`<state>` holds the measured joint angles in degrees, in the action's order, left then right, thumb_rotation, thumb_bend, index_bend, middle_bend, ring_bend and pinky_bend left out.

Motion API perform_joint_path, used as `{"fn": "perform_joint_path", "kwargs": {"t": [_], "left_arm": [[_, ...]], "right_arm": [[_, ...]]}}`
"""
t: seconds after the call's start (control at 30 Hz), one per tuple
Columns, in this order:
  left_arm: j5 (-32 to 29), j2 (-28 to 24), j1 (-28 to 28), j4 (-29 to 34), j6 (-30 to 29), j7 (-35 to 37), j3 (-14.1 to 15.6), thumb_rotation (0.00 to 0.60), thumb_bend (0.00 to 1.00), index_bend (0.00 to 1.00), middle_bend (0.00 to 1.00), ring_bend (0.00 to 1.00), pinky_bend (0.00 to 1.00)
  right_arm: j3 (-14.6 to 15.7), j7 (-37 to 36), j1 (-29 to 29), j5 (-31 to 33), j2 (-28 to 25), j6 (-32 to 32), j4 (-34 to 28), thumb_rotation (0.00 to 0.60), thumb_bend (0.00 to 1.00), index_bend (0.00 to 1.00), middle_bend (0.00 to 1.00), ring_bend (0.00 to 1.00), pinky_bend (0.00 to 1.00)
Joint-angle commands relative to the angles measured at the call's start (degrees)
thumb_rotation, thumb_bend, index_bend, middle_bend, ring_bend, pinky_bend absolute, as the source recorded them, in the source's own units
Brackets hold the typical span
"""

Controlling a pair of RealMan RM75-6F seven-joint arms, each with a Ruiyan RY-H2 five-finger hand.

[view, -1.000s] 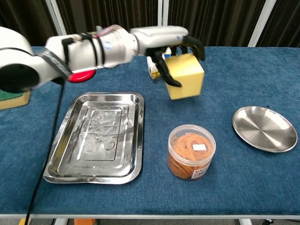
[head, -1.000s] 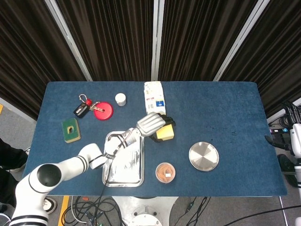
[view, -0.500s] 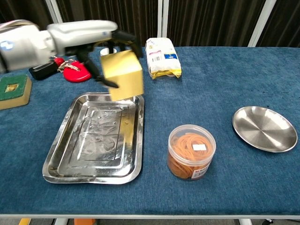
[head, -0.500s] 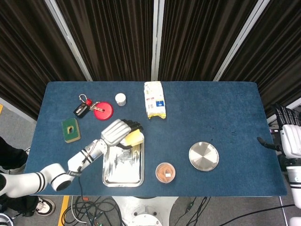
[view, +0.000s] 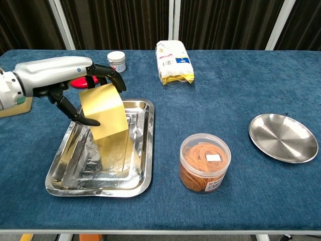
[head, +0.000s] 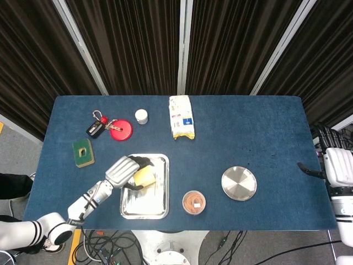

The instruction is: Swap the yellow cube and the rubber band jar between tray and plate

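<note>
The left hand (view: pixel 75 88) grips the yellow cube (view: pixel 103 110) from the left, with fingers (view: pixel 108 73) curled over its far top edge and the thumb (view: pixel 75 113) pressed against its near left face. The cube sits tilted over the tray (view: pixel 143 150), its top leaning away to the left, and its lower part meets its own reflection in the tray floor, so I cannot tell whether it touches. The right hand (head: pixel 333 165) waits off the right edge of the blue surface (view: pixel 241 75), its fingers spread and holding nothing. The rubber band jar (view: pixel 204 161) stands upright on the surface between the tray and the plate (view: pixel 283 138), touching neither.
</note>
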<state>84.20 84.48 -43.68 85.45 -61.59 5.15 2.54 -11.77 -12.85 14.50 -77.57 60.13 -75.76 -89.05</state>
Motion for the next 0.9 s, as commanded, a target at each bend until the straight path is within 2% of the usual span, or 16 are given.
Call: {"fn": "perform_joint_path", "kwargs": {"t": [0.03, 0.17, 0.23, 0.5, 0.7, 0.9], "left_arm": [[1.62, 1.52, 0.47, -2.02, -0.08, 2.37, -0.06, 0.600, 0.20, 0.20, 0.25, 0.32, 0.40], [3.59, 2.44, 0.30, -4.27, 0.63, 3.59, 0.33, 0.600, 0.13, 0.17, 0.16, 0.21, 0.36], [4.53, 2.83, 0.57, -5.21, 0.17, 3.40, 0.45, 0.600, 0.10, 0.16, 0.13, 0.19, 0.36], [5.07, 1.85, 1.69, -4.64, -0.68, 3.55, -0.19, 0.600, 0.04, 0.13, 0.10, 0.12, 0.32], [3.43, -5.83, 5.40, 1.55, -5.55, -0.35, -1.17, 0.600, 0.03, 0.11, 0.08, 0.09, 0.30], [-2.64, -13.70, 11.04, 5.37, -9.69, -7.22, -1.90, 0.600, 0.03, 0.11, 0.07, 0.06, 0.26]], "right_arm": [[0.10, 0.14, 0.10, 0.07, 0.12, 0.24, 0.01, 0.600, 0.10, 0.00, 0.00, 0.00, 0.00], [0.28, 0.33, 0.18, -0.09, 0.27, 0.37, 0.07, 0.600, 0.10, 0.00, 0.00, 0.00, 0.00], [0.28, 0.34, 0.21, 0.08, 0.31, 0.53, 0.22, 0.600, 0.10, 0.00, 0.00, 0.00, 0.00], [0.43, 0.24, 0.15, -0.20, 0.31, 0.39, 0.19, 0.600, 0.10, 0.00, 0.00, 0.00, 0.00], [0.76, 1.72, 0.57, -1.43, -1.66, 0.92, -2.00, 0.600, 0.10, 0.00, 0.00, 0.00, 0.00], [2.66, 6.38, 3.30, -4.77, -4.52, 5.89, -8.27, 0.600, 0.10, 0.00, 0.00, 0.00, 0.00]]}}
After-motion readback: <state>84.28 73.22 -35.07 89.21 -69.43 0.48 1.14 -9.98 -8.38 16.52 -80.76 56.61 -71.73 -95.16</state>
